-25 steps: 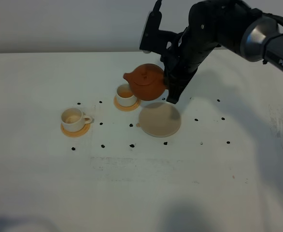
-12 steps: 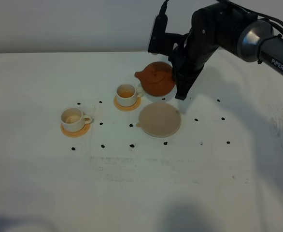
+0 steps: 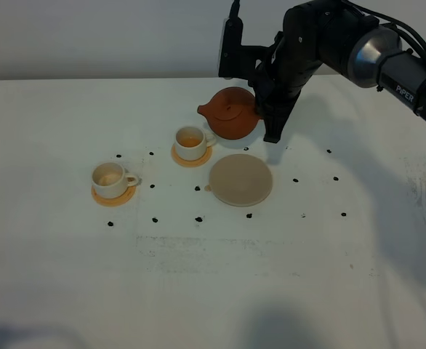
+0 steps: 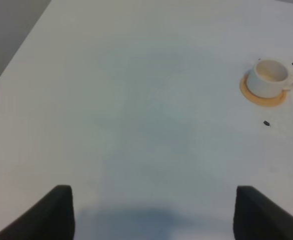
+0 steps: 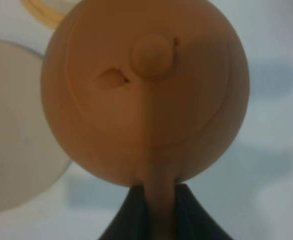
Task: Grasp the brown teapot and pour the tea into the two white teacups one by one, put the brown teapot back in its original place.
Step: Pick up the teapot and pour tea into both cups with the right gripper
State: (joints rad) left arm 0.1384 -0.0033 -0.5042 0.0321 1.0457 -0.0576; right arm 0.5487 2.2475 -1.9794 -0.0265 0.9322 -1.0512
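Note:
The brown teapot [image 3: 230,114] hangs upright above the table, just behind the beige trivet [image 3: 240,179] and right of the nearer white teacup [image 3: 191,139]. My right gripper [image 3: 261,116] is shut on its loop handle; in the right wrist view the teapot [image 5: 146,95] fills the frame, with the handle pinched in the right gripper [image 5: 159,212]. The trivet [image 5: 11,130] shows below it. The second white teacup [image 3: 111,178] stands on its coaster at the left. The left gripper [image 4: 151,215] is open over bare table, far from a teacup [image 4: 269,77].
Small black marks [image 3: 198,219] dot the white table [image 3: 213,291] around the cups and trivet. An orange-tan coaster [image 3: 192,155] lies under each cup. The right arm [image 3: 322,36] reaches in from the back right.
The teapot was tilted with its spout over the nearer cup; it has levelled upright and shifted right and back, away from that cup. The cups and trivet have not moved.

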